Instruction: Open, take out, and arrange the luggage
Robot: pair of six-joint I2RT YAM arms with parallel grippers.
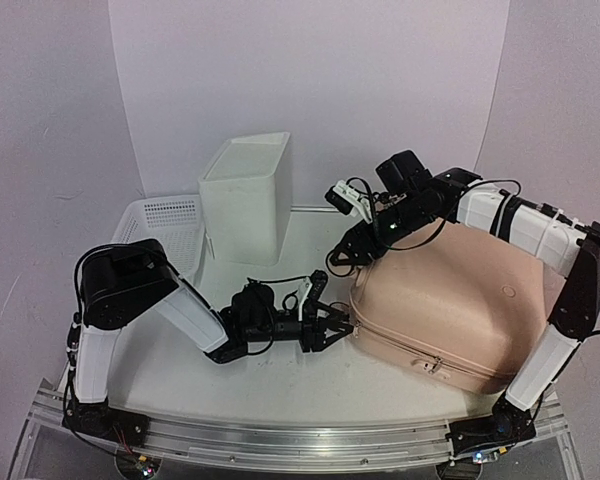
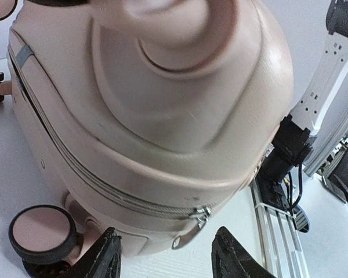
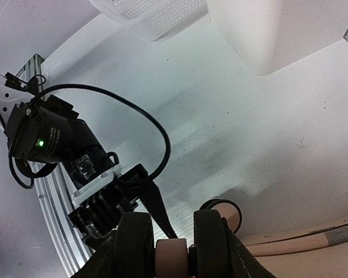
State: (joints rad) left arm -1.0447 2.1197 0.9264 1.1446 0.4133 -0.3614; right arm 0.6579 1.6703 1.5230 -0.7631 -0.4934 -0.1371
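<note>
So, suitcase (image 1: 440, 305): lying flat on the table (image 1: 280, 370), right of centre, zipper seam closed wherever it shows.
progress: very early, by the look of it; lid not opened, nothing taken out, nothing arranged. Unzipping, lifting the lid, unpacking and laying out all left.
left gripper (image 2: 169, 258): released, jaws apart and empty, low at the near left corner, just short of the zipper pull (image 2: 200, 214).
right gripper (image 3: 173, 234): clenched on a wheel (image 3: 171, 256) at the far left corner.
shell: hard, smooth, peach-pink; rounded corners, moulded ridges and a raised dome; probably slippery to pinch.
zipper: fine silvery teeth in a grey seam round the edge, small metal pull.
near wheel (image 2: 43, 234): black tyre, flat pink disc face.
box (image 1: 245, 200): white plastic, tall, smooth, far centre.
basket (image 1: 165, 225): white mesh, low, far left.
</note>
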